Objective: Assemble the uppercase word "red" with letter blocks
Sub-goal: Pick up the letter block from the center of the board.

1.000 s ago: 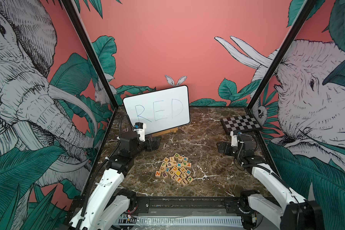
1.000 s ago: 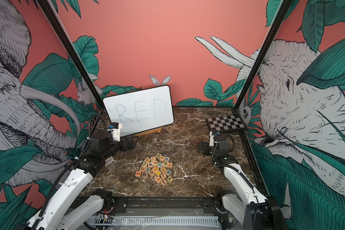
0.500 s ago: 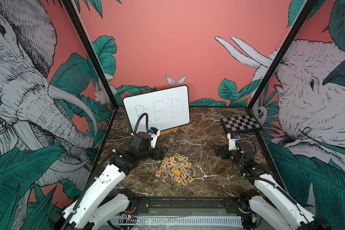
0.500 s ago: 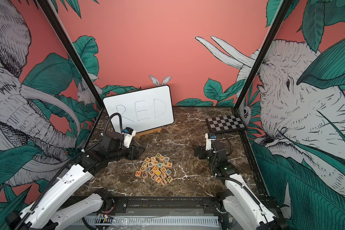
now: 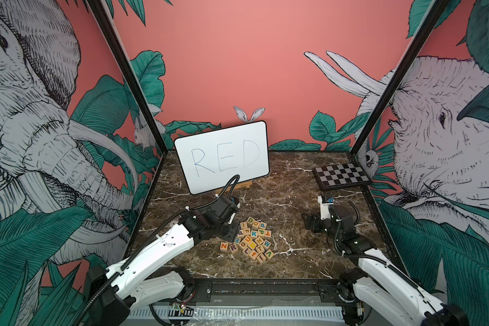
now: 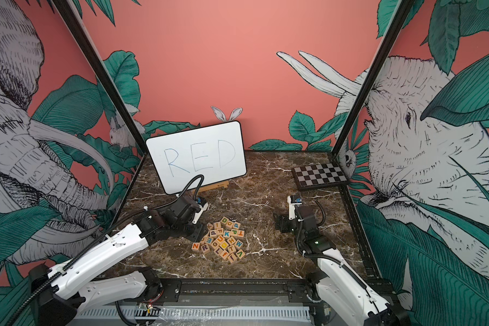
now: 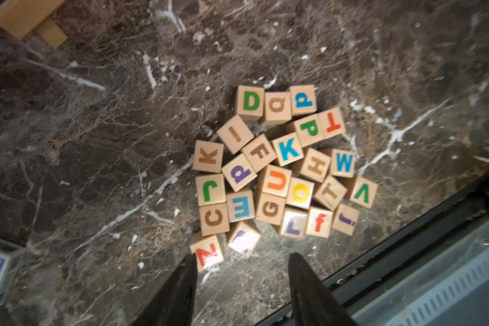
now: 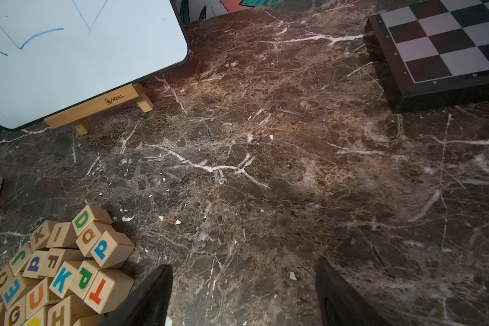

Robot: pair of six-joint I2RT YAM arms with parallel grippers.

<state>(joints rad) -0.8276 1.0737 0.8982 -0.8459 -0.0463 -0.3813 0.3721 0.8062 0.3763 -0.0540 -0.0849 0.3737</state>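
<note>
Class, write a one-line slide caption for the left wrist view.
Open left gripper at the edge of the letter blocks heaped on the marble table, next to the N block.

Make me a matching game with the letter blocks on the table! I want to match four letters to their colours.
Things:
1. small pale wooden cube printed with D
2. small pale wooden cube printed with U
3. small pale wooden cube printed with O
4. small pale wooden cube printed with W

Letter colours:
a. yellow
b. blue
c. green
d. orange

Right pairs: 1-c, 2-d, 3-a, 4-b.
</note>
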